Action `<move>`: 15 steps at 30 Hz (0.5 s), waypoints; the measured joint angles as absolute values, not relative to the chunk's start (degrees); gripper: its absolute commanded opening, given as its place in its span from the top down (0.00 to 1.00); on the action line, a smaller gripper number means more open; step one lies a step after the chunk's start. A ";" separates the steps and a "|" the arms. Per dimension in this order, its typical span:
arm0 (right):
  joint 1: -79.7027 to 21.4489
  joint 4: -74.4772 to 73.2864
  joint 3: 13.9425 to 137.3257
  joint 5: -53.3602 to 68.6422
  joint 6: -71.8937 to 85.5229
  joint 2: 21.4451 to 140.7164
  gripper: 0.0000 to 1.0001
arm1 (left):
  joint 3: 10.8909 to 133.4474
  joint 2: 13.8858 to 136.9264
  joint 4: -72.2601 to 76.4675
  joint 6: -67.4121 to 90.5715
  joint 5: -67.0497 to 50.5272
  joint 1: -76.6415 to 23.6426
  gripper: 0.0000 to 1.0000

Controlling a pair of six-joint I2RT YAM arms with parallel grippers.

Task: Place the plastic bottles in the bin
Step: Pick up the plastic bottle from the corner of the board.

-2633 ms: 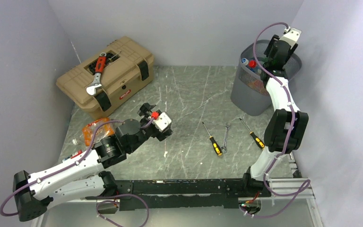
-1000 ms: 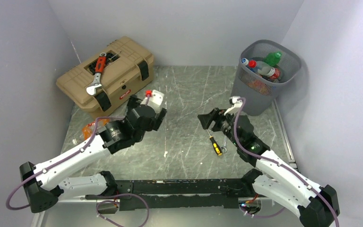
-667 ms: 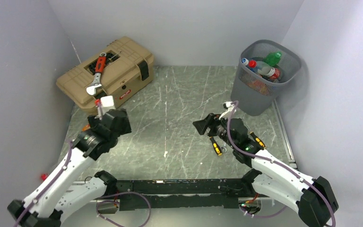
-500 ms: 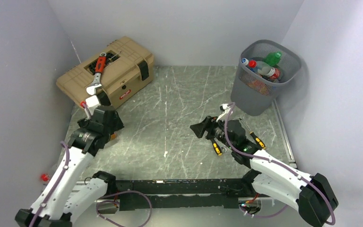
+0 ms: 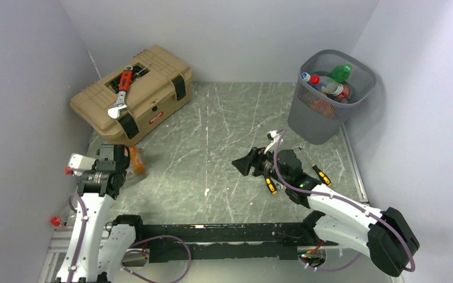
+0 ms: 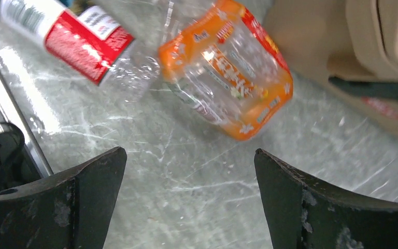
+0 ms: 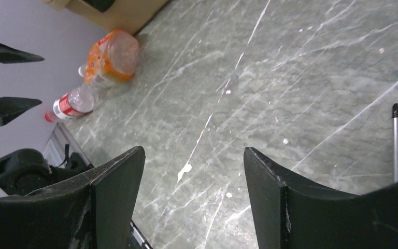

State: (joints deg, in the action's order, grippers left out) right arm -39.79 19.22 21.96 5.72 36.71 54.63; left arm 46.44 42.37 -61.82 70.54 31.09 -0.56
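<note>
on the table [image 5: 224, 135], bin [image 5: 304, 121] holds maybe four bottles [image 5: 337, 90].

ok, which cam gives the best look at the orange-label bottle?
Left wrist. The orange-label bottle lies on its side, large in frame, label visible, near the red-label bottle. Top external shows only an orange sliver past the left arm. Right wrist shows it whole but small and far.

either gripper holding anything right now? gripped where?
Nothing is held. The left gripper is open, the orange-labelled clear plastic bottle lying free on the table ahead of it; the right gripper is open and empty.
</note>
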 measured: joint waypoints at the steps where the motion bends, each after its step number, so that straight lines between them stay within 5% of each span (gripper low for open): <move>1: -39.99 19.22 21.96 6.13 36.71 55.11 0.27 | 46.22 41.43 -63.07 74.35 32.23 -0.56 0.01; 15: -43.75 17.91 24.01 9.32 35.75 59.09 0.27 | 43.03 42.68 -72.60 99.66 45.01 3.40 0.00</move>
